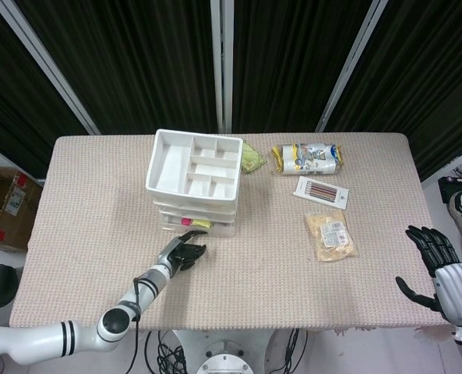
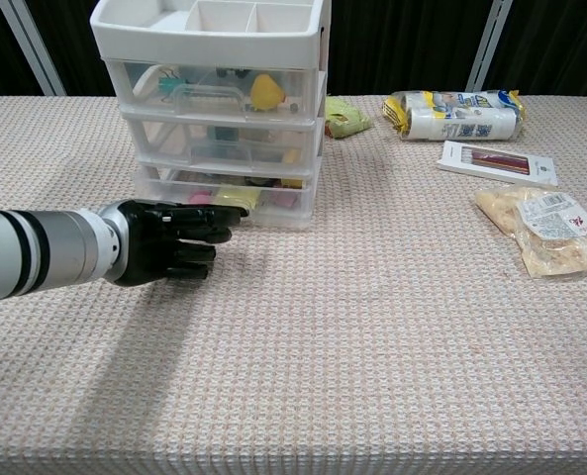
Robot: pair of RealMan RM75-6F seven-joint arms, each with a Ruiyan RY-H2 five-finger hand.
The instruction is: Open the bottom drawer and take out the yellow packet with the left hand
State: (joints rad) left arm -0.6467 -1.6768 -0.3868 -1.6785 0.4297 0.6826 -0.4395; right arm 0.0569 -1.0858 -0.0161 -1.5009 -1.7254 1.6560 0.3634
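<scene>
Covering the table (image 1: 82,195): beige woven cloth.

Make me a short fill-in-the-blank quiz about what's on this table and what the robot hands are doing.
1. The white drawer unit has its ____ drawer pulled partly out.
2. The left robot hand has its fingertips at that drawer's ____ edge.
3. The right robot hand, holding nothing, hangs beyond the table's ____ edge.

Missing words: bottom; front; right
</scene>
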